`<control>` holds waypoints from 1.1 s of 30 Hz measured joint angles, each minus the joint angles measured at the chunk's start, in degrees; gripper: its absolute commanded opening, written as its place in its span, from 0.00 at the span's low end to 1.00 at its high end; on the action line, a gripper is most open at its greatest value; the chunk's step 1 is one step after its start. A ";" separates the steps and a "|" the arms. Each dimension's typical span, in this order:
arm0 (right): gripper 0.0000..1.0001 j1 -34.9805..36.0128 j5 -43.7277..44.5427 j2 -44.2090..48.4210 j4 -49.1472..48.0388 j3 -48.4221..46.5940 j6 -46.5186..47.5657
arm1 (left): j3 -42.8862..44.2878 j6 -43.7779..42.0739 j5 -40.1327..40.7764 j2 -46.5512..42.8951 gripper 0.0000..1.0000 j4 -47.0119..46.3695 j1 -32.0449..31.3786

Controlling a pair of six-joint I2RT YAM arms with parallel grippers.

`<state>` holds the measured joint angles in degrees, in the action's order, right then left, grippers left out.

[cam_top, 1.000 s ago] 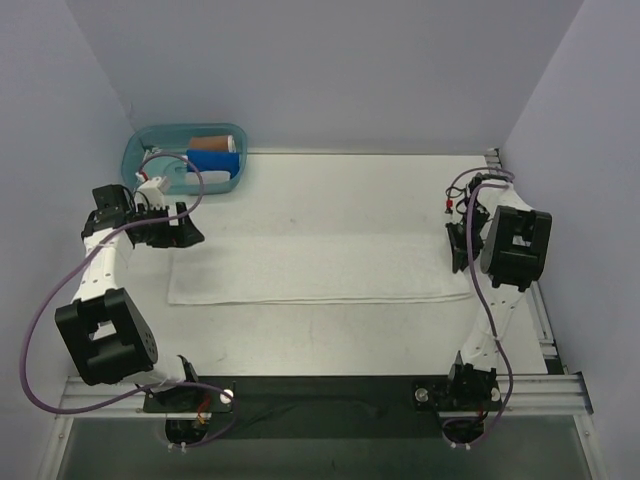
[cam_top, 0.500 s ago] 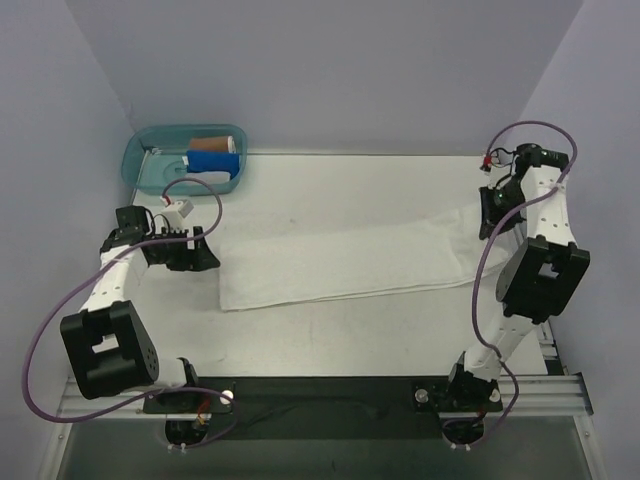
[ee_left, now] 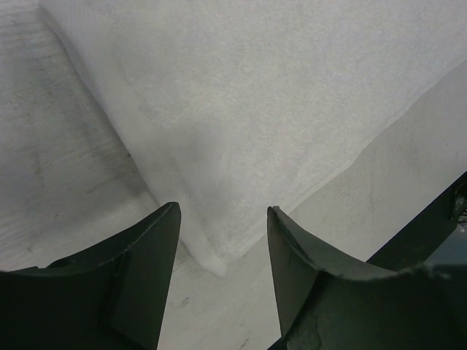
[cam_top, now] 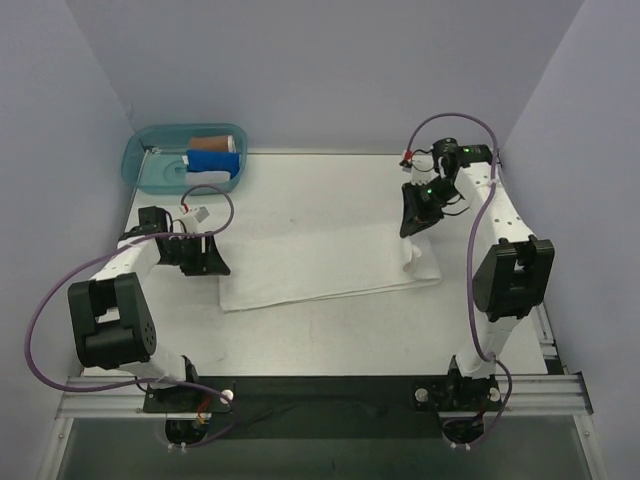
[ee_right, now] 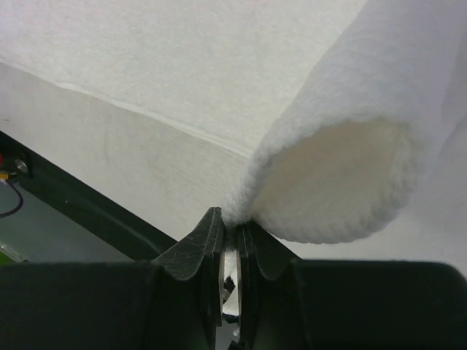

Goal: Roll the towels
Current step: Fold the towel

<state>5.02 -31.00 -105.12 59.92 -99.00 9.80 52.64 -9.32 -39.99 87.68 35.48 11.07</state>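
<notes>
A white towel [cam_top: 320,265] lies as a long strip across the middle of the table. Its right end is lifted and curled back toward the left. My right gripper [cam_top: 412,222] is shut on that end's edge and holds it above the strip; the right wrist view shows the towel [ee_right: 343,168] curling over from between the closed fingers [ee_right: 208,237]. My left gripper [cam_top: 215,255] is open at the towel's left end. The left wrist view shows the towel's corner [ee_left: 211,255] on the table between the spread fingers [ee_left: 146,248], not gripped.
A teal tub [cam_top: 150,178] stands at the back left, holding a blue roll [cam_top: 212,160], a brown roll [cam_top: 212,143] and a white item. A black rail [cam_top: 330,392] runs along the near edge. The back and side walls stand close.
My right gripper has carried the towel's right end up and leftward, folding it over the strip. The towel's left end has shifted to the right. My left gripper has edged right to that end.
</notes>
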 measured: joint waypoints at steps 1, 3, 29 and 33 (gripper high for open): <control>0.00 1.51 -0.55 -0.70 -0.59 0.00 -0.94 | 0.02 0.20 0.02 0.33 0.61 0.00 -0.35; 0.00 3.98 -1.38 -2.40 -1.86 -0.11 -2.67 | 0.28 0.39 0.07 1.31 0.61 0.15 -0.94; 0.00 19.30 -3.19 -15.67 -7.50 -7.41 -11.96 | 2.91 1.38 3.26 7.08 0.68 1.16 -2.43; 0.00 19.56 -3.26 -17.97 -7.89 -7.43 -12.39 | 2.91 1.38 3.37 7.08 0.68 1.18 -2.43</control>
<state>24.58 -34.26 -123.09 52.03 -106.43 -2.59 55.55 -7.94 -36.62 94.76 36.67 8.64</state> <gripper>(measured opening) 0.087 0.681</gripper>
